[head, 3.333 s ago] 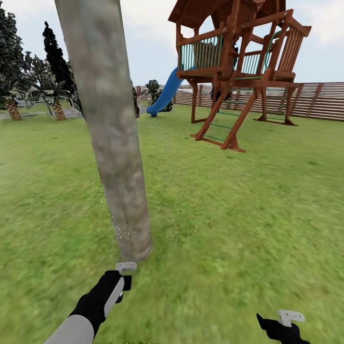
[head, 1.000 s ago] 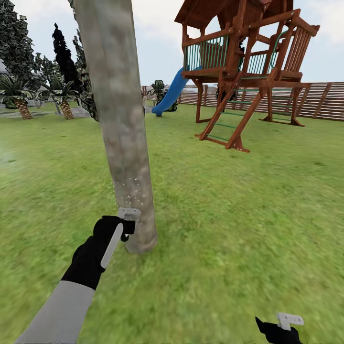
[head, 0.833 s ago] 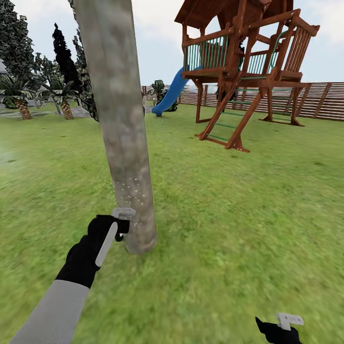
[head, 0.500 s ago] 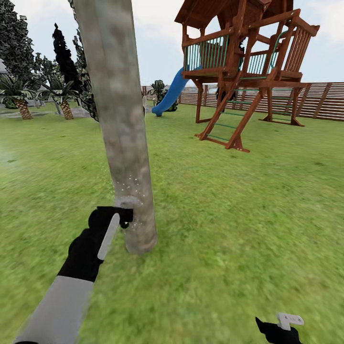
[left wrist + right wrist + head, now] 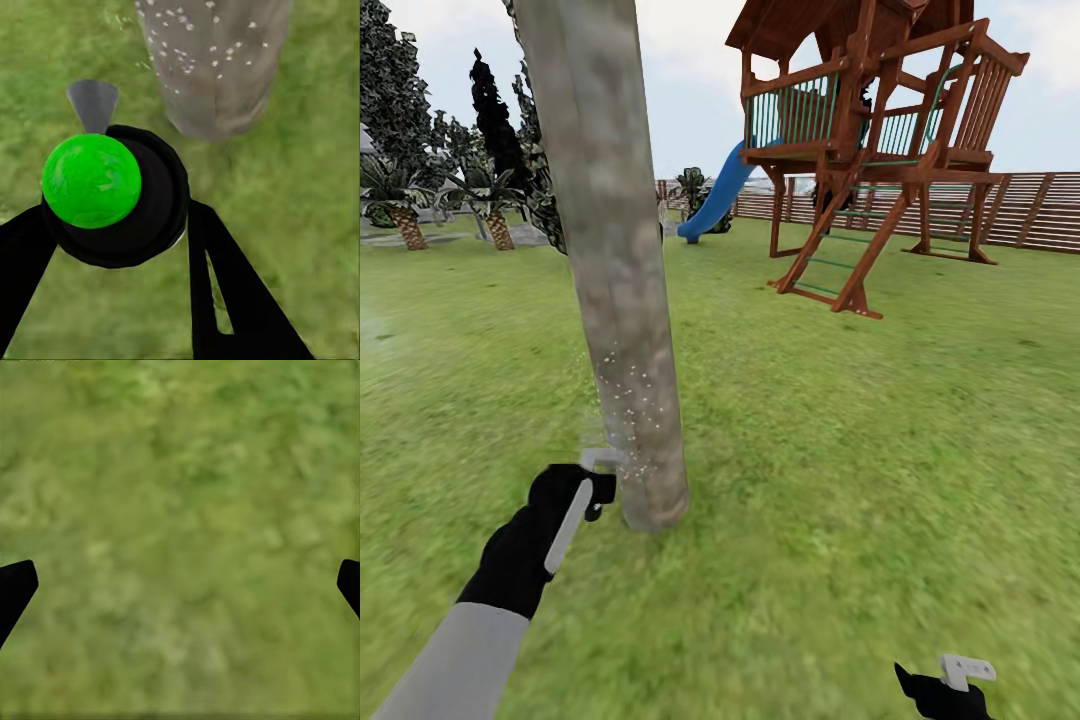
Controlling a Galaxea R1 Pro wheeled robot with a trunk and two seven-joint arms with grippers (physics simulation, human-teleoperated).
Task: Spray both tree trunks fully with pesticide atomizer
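At the near right edge of the head view the right gripper (image 5: 950,690) hung low over the grass (image 5: 840,480), and in its wrist view its dark fingertips (image 5: 15,589) sat far apart at the frame's two sides with only lawn between them, so its claw stood wide open and held nothing. Nearer the middle, the left gripper (image 5: 588,478) reached forward on its black-and-grey arm to the foot of the trunk (image 5: 615,260). In the left wrist view its two black fingers (image 5: 225,285) were closed against the atomizer (image 5: 112,196), a round black body with a bright green cap facing the camera and a small grey nozzle pointing toward the trunk (image 5: 217,67); in the head view the atomizer (image 5: 598,464) sat just beside the trunk's left side, close to the ground. No label, brand or writing could be read on it or on the gripper. Whitish specks of pesticide (image 5: 628,385) dotted the lower bark above the gripper, and the same specks (image 5: 187,52) showed on the bark in the left wrist view. The trunk was mottled grey-brown, leaned slightly, and ran out of the top of the frame. Beyond it lay open lawn, then a wooden play tower (image 5: 870,150) with a blue slide (image 5: 715,195), a slatted fence (image 5: 1020,210) to the right, and palms (image 5: 400,205) and dark trees (image 5: 485,105) to the far left.
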